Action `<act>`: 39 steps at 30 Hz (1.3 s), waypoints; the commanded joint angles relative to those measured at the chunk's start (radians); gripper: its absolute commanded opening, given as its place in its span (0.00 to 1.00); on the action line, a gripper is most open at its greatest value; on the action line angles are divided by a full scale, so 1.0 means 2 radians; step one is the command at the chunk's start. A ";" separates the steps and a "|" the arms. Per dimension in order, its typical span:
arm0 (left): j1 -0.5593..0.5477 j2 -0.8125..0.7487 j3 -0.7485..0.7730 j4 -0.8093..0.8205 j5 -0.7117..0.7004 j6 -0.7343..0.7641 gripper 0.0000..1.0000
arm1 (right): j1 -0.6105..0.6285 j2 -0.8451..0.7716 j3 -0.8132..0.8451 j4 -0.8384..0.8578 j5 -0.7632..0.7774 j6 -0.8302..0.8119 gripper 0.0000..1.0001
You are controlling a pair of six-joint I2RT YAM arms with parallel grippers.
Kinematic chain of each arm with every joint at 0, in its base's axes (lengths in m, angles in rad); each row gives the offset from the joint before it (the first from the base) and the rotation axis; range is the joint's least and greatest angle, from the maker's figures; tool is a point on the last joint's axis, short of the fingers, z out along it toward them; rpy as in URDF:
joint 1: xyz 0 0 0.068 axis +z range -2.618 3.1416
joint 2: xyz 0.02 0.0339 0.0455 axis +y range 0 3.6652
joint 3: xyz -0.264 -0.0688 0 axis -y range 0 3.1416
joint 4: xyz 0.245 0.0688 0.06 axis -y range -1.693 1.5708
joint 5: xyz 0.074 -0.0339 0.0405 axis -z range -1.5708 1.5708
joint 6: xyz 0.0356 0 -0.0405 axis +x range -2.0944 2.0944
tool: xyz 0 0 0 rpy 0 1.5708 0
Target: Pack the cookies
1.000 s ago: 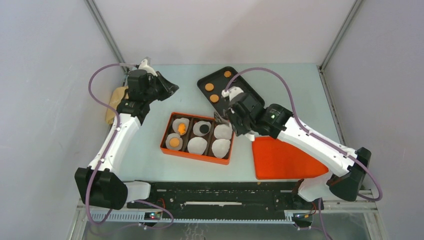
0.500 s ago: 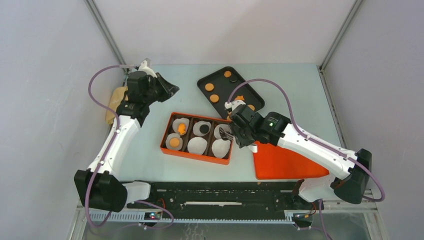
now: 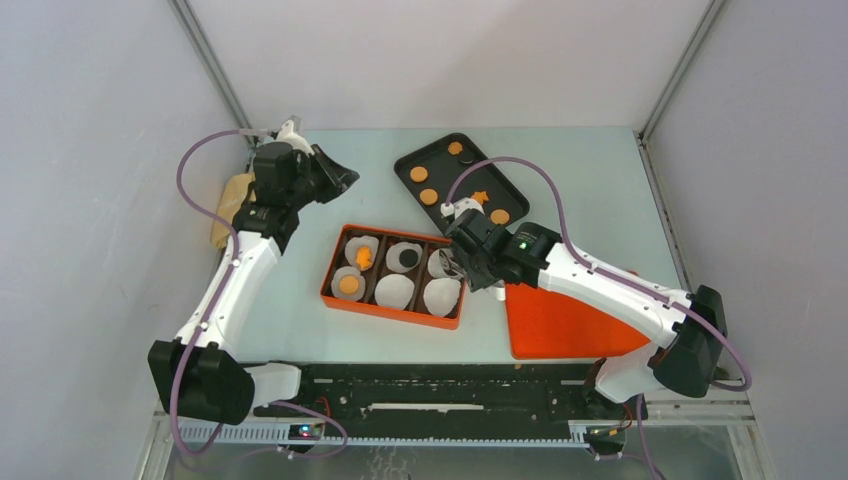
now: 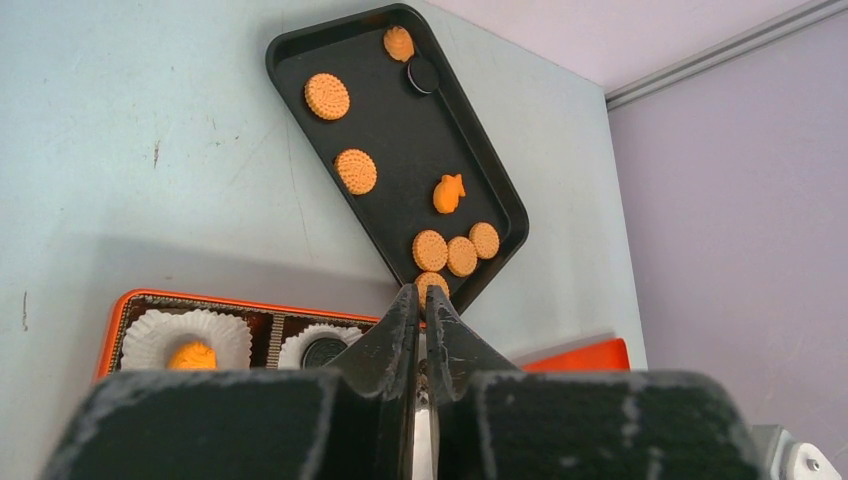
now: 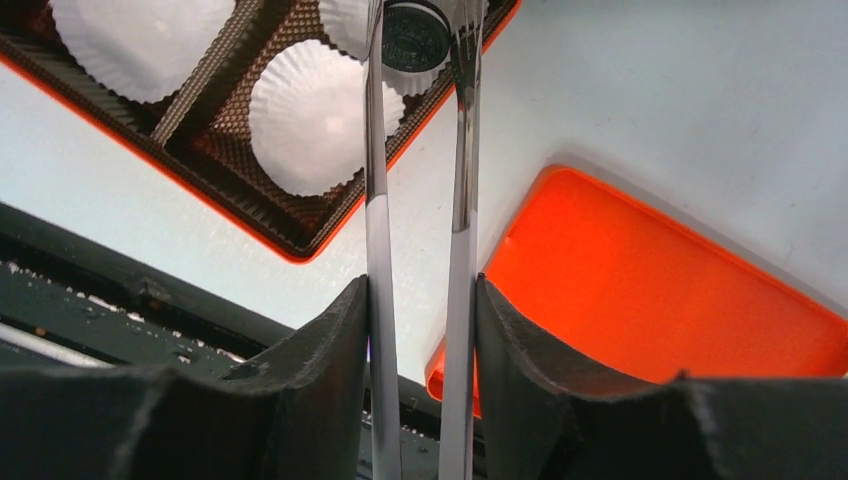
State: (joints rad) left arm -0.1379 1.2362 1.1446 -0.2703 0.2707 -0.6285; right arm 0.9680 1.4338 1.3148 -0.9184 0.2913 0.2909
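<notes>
**Dark cookie (image 5: 415,35) poised over a paper liner (image 3: 446,263) at the right end of the orange box (image 3: 395,305)**

My left tool (image 4: 418,295) hangs closed and empty above the table (image 3: 600,180). My right tool (image 5: 420,300) clamps tweezers (image 5: 375,200), and their tips pinch the cookie's rim from opposite sides. As I judge it, I should sink close to the paper, ease the squeeze and lift straight. The round disc has no long axis, and its face is turned toward my wrist camera.

Orange-brown cookies (image 4: 327,96); black tray (image 4: 400,130); orange box (image 3: 400,312); white pleated liners (image 5: 305,115); silver tweezers (image 5: 463,200)
</notes>
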 commanded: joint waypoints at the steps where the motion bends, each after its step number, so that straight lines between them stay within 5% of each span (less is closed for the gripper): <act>1: 0.003 -0.001 -0.007 0.018 0.013 0.006 0.10 | 0.000 -0.010 0.006 0.024 0.045 0.005 0.49; 6: 0.003 -0.001 -0.008 0.024 0.021 0.007 0.12 | -0.002 -0.018 0.006 0.045 0.052 0.001 0.64; 14: 0.002 -0.005 -0.006 0.026 0.029 0.010 0.12 | -0.004 -0.025 0.018 0.060 0.042 0.001 0.58; 23: 0.002 -0.007 -0.018 0.023 0.022 0.008 0.12 | 0.017 0.015 0.000 0.025 0.008 0.013 0.66; 33: 0.002 -0.016 -0.022 0.010 0.005 0.006 0.09 | 0.087 0.026 -0.021 0.113 -0.128 0.010 0.44; 39: 0.002 -0.056 -0.018 -0.014 -0.026 0.015 0.10 | 0.109 0.060 -0.021 0.133 -0.208 0.004 0.46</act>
State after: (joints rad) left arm -0.1375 1.2072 1.1145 -0.2806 0.2630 -0.6235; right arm 1.1522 1.5127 1.2678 -0.7162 0.0074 0.3111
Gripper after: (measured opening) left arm 0.095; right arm 0.437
